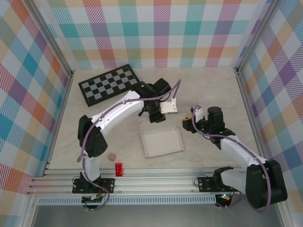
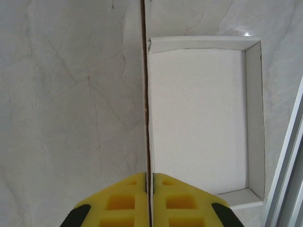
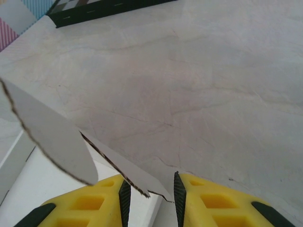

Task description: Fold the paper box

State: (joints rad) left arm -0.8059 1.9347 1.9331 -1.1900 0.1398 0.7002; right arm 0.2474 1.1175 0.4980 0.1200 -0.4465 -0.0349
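- Nearward and to the right of the checkerboard (image 1: 110, 85), well apart from it, the paper box (image 1: 162, 144) lies on the table as a shallow open tray. Its long axis runs left to right, roughly parallel to the near rail (image 1: 156, 177).
- One panel (image 2: 147, 94) of the box stands upright along the tray's long edge that faces the checkerboard. The left wrist view shows it edge-on, as a thin line beside the tray.
- The left gripper (image 2: 150, 178) is clamped flat on this panel, toward the end closer to the checkerboard. No gap shows between its pads.
- The right gripper (image 3: 150, 183) sits at the panel's other end, farther from the checkerboard. Its jaws stand partly apart, wider than the card. The panel's ragged edge reaches into the gap and appears to touch neither pad, so nothing is held.
- A rounded tab (image 3: 52, 127) projects from the panel, just beside the right gripper's left-hand pad.
- Governing relation: the panel's free end lies directly ahead of the right gripper, between its fingertips, and the right arm is the nearer one to it. The next step is judged to be closing on that edge before folding the panel or tucking the tab.
- Clearance: bare table lies between the checkerboard and the panel, which gives both wrists room there. On the opposite side, the rail, a red block (image 1: 118, 169) and a tan piece (image 1: 111, 156) stand apart from the tray.
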